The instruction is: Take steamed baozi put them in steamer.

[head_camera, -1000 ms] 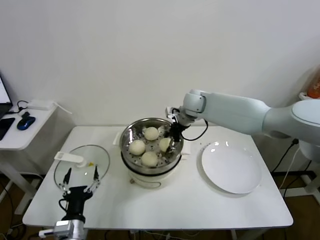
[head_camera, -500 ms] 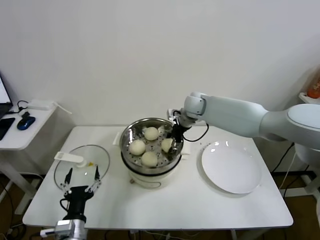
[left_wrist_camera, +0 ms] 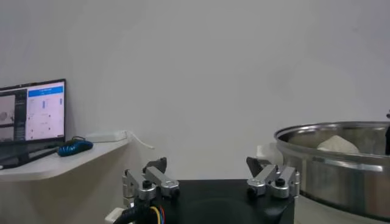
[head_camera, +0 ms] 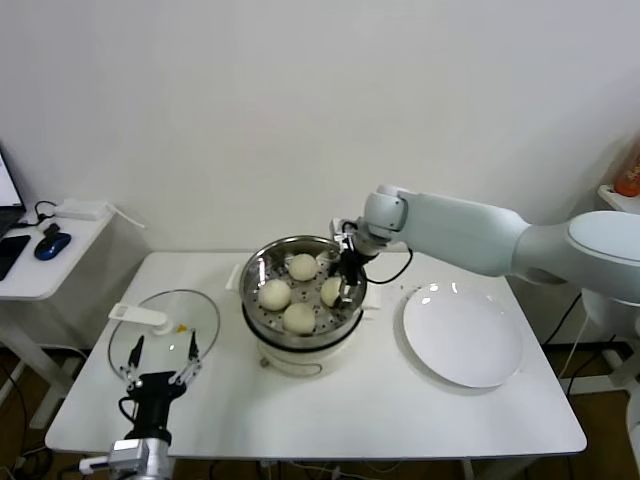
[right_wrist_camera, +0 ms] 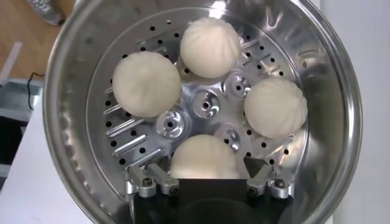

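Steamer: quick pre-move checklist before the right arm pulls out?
1. All four buns inside the steamer: ok.
2. Plate has no buns left: ok.
3. Right claw open, fingers either side of the nearest bun: ok.
4. That bun free of the fingers: ok.
5. Left claw open, parked at the table's front beside the glass lid: ok.
6. Lid off the steamer: ok.
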`<state>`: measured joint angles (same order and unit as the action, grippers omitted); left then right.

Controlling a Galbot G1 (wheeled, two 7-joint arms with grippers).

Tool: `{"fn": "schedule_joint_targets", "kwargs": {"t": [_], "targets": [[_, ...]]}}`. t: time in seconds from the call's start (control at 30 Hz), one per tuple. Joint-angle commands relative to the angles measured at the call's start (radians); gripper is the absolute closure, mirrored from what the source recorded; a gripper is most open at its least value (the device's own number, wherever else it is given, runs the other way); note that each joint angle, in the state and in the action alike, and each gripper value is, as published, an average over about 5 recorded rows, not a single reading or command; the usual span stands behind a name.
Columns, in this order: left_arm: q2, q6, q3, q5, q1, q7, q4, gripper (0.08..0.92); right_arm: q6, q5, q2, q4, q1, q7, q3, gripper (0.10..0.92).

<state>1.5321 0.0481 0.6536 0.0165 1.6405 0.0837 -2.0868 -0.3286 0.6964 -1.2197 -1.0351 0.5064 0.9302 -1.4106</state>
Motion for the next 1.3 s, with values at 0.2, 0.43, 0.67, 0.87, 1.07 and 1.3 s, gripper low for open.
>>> {"fn": "schedule_joint_targets", "kwargs": {"t": [0.2,0.43,0.67,0.87,1.07,1.3], "targets": [[-0.009,-0.016,0.004,-0.006,0.005,-0.015,-0.013,0.177,0.039,0.085,0.143,-0.144,0.168,0.056,-0.02,0.203],[-0.008,-0.012,0.009,-0.009,0.013,-0.016,-0.016,0.177,0.09,0.03,0.32,-0.214,0.166,0.003,0.108,0.203],[-0.008,0.021,0.013,-0.041,0.025,-0.017,-0.024,0.177,0.12,-0.024,0.53,-0.325,-0.018,-0.175,0.368,0.203],[-0.003,0.075,0.0,-0.078,0.034,-0.023,-0.042,0.177,0.12,-0.086,0.68,-0.483,-0.427,-0.401,0.791,0.203],[-0.003,0.073,0.001,-0.081,0.046,-0.025,-0.048,0.177,0.193,-0.159,0.709,-0.623,-0.937,-0.661,1.217,0.203],[0.003,0.034,-0.013,-0.056,0.073,-0.015,-0.073,0.177,0.283,-0.315,0.5,-0.681,-1.403,-0.762,1.67,0.203]]}}
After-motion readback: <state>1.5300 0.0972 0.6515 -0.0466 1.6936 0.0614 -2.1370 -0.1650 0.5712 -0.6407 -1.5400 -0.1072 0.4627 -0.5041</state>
